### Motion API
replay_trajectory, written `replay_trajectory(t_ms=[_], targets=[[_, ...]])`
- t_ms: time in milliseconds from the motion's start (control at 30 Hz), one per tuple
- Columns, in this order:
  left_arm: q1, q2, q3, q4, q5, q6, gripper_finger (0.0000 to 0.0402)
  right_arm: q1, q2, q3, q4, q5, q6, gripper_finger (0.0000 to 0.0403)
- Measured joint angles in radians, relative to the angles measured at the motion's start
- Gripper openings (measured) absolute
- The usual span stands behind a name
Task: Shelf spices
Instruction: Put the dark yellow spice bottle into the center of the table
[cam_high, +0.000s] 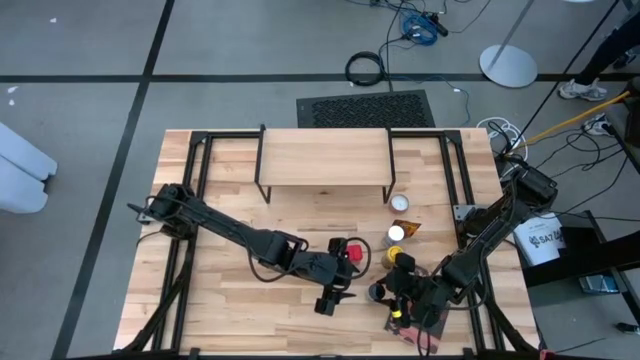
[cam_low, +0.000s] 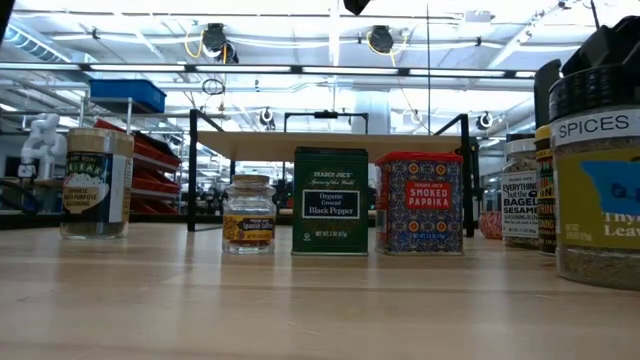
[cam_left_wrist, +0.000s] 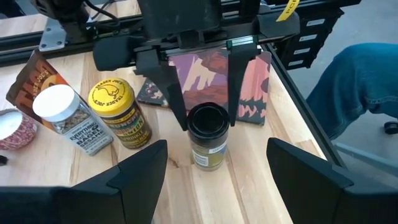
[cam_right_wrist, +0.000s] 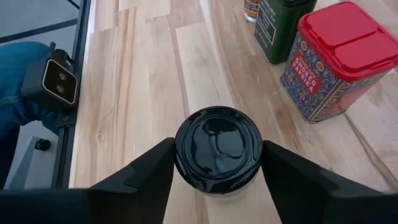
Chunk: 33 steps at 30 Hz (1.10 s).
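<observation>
My right claw (cam_right_wrist: 217, 163) pinches the black-capped jar (cam_right_wrist: 217, 148) at lower centre of the surface (cam_right_wrist: 143, 81); red paprika tin (cam_right_wrist: 339, 59) crowds upper right. Left claw (cam_left_wrist: 214, 171) spread. Shelf (cam_high: 325, 158) stands top centre.

Pale matt wood-plank desk (cam_right_wrist: 143, 74), glossy black plastic jar lid (cam_right_wrist: 217, 146), shiny printed metal paprika tin (cam_right_wrist: 339, 62) with smooth red lid, clear glass saffron jar (cam_low: 248, 213), matt green pepper tin (cam_low: 330, 200)
</observation>
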Motion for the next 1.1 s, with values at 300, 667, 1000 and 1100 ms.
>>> replay_trajectory(t_ms=[300, 667, 1000, 1100], targets=[[0.000, 0.000, 0.000, 0.000, 0.000, 0.001, 0.0283, -0.002, 0.000, 0.001, 0.003, -0.003, -0.002, 0.0196], [0.000, 0.000, 0.000, -0.001, 0.000, 0.002, 0.0283, -0.002, 0.001, 0.001, 0.003, 0.019, -0.007, 0.0196], [0.000, 0.000, 0.000, -0.004, 0.000, 0.001, 0.0283, -0.033, 0.001, 0.000, -0.004, 0.047, 0.001, 0.0196], [0.000, 0.000, 0.000, -0.008, 0.000, 0.001, 0.0283, -0.050, 0.001, 0.000, -0.012, 0.042, 0.002, 0.0196]])
